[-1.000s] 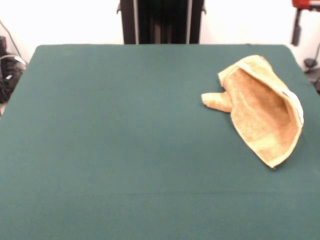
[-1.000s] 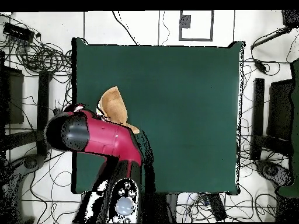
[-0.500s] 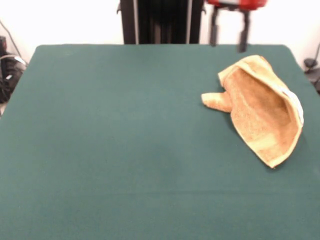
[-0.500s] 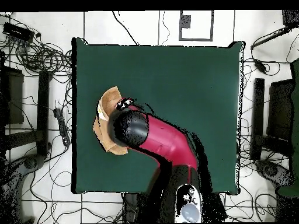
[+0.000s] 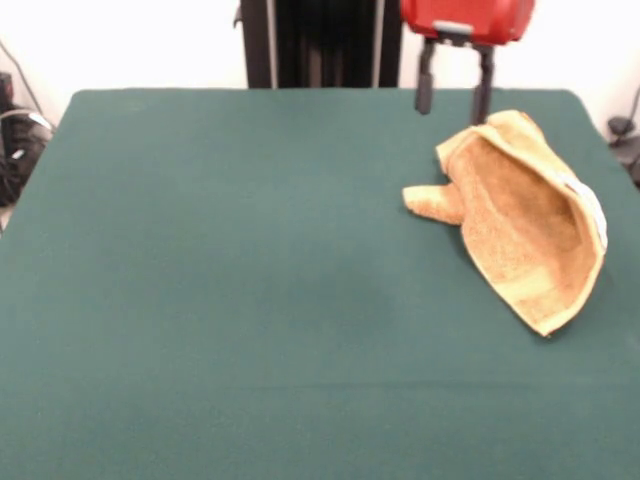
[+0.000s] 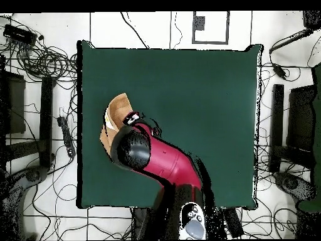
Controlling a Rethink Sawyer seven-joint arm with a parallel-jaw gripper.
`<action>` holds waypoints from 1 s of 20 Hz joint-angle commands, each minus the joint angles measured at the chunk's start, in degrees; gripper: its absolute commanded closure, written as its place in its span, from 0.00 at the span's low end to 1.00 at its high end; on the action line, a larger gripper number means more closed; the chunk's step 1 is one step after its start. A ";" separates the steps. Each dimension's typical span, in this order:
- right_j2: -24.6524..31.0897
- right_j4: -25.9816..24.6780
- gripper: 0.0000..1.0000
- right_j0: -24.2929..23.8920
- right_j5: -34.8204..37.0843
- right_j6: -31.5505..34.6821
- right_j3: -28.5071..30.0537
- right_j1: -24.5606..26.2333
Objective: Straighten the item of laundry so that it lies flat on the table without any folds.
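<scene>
Looking straight down, you have the dark green bench (image 6: 188, 94) filling the middle of the picture, with cables strewn over the pale floor (image 6: 276, 219) on all sides. The red and black arm (image 6: 160, 163) reaches up from the bottom edge and leans toward the bench's left side. Its bulky black joint covers much of the golden-orange towel (image 6: 117, 108), which lies bunched close to the left edge. You cannot see the end effector itself; the arm hides it.

No readable text, labels or numbers anywhere
</scene>
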 commanded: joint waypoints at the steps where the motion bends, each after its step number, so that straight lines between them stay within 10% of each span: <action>1: 14.08 2.23 0.00 -1.45 -4.28 11.41 6.72 3.79; 12: 12.28 -7.53 0.00 -6.37 18.44 -5.52 -12.90 6.49; 20: 15.38 -13.06 0.00 -8.13 21.63 -5.41 -21.15 9.92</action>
